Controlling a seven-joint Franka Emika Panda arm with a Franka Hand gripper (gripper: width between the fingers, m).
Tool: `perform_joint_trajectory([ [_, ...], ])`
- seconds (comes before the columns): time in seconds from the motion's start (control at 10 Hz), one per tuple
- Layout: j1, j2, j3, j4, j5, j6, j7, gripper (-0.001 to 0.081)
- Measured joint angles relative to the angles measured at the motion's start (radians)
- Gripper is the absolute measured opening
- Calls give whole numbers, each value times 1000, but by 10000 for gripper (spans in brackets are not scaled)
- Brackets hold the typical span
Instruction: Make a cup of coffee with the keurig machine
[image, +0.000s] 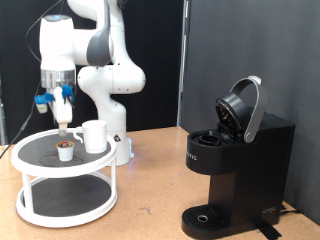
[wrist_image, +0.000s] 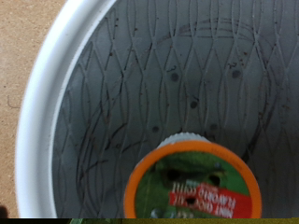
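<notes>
Overhead, tool (image: 63, 124) above pod (image: 65, 148); cup (image: 94, 135) beside, keurig machine (image: 235, 170) lid open.

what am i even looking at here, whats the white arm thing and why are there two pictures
The white machine is a robot arm with a gripper at its end, made of two fingers. One picture comes from a camera standing off to the side; the other comes from a camera on the robot's hand, looking down along the fingers.

In the side view the gripper hangs just above a white two-tier round stand. On the stand's top shelf sit a small coffee pod and a white cup. At that view's right stands the keurig machine, black, with its lid raised.

The hand camera shows the pod from above, on the stand's dark shelf. The fingers do not show there, and nothing is held.
</notes>
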Motion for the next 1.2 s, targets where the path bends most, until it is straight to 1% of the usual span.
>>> perform_joint_trajectory([
  [0.2,-8,29,-2,-32,-4,68,0,734],
  [0.4,-11,58,-2,-48,-4,115,2,734],
  [0.7,-11,95,2,-52,-3,136,16,734],
  [1.0,-10,104,2,-54,3,137,13,734],
  [1.1,-10,104,2,-54,5,135,10,631],
  [1.2,-10,104,2,-54,8,132,6,631],
])
